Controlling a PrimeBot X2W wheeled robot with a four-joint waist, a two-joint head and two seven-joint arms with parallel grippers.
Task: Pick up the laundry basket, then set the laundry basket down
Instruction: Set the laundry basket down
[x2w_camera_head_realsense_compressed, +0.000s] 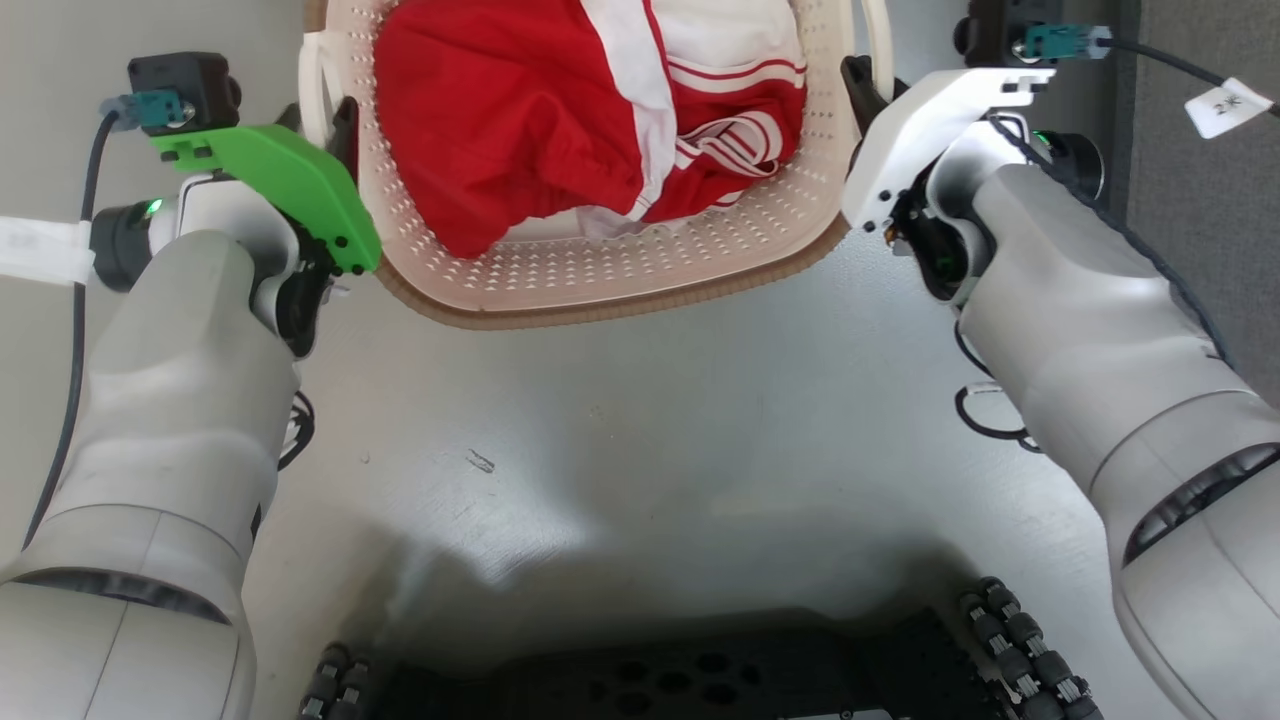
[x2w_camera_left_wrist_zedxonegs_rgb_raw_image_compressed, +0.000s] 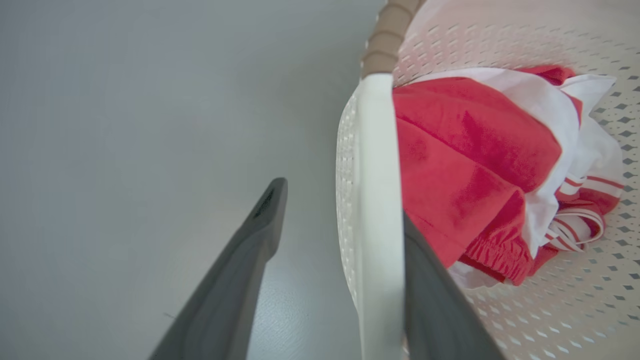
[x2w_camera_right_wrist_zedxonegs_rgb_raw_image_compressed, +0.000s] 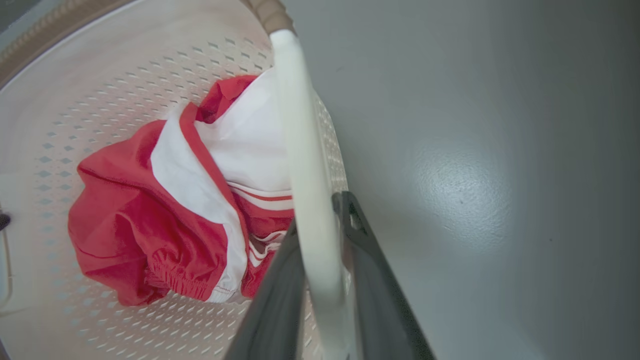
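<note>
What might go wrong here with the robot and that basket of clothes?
1. The left gripper stands wide open around the left handle. Lifting now might tip the laundry basket, since the right gripper looks clamped on the right handle.
2. A tilt might spill the red-and-white clothes.

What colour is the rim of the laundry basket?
Brown, woven-look; the rim shows best in head view.
</note>
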